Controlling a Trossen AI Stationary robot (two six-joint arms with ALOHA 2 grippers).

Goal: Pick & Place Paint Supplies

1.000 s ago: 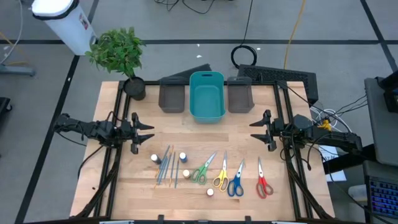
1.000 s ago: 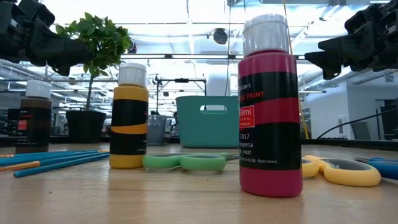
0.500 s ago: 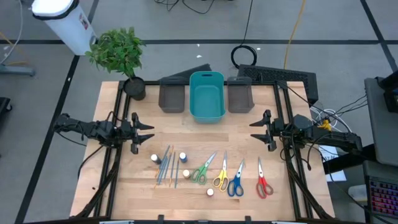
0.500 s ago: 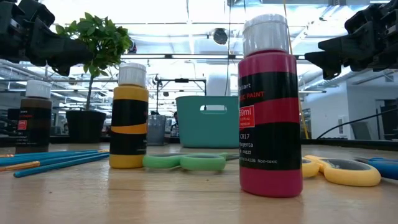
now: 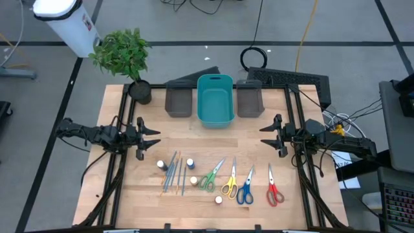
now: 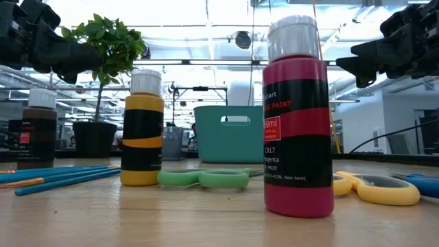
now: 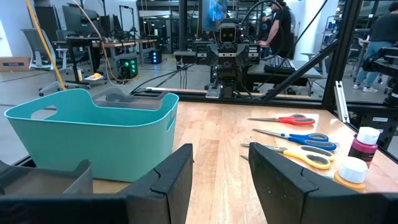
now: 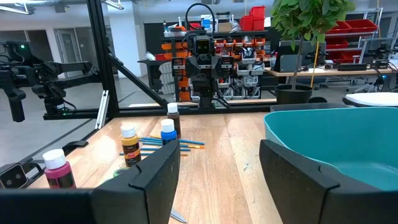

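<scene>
Over on the left, the left gripper (image 5: 150,138) hangs above the table's edge, fingers apart with nothing between them, pointing inward across the wood. Just in front of it and nearer the front edge stands a white-capped bottle (image 5: 160,166), upright. Beside that lie the brushes (image 5: 172,173), a loose bundle with their long axes running roughly front to back, tilted a little toward the right at the far ends. A white-capped blue bottle (image 5: 191,163) stands just right of them. Then comes the row of scissors: the green scissors (image 5: 209,177), the yellow scissors (image 5: 229,182), the blue scissors (image 5: 245,189) and the red scissors (image 5: 273,189), all with handles toward the front edge and blades pointing back toward the teal bin (image 5: 215,99). Far right, the right gripper (image 5: 269,137) waits, jaws part open and empty.

Nothing is picked up, so the task looks to be at its start. For a clean first grab, the left arm would probably do best to drop straight over the near bottle and close across its body. For brushes or scissors, the jaws should close across the long axis, not along it.
</scene>
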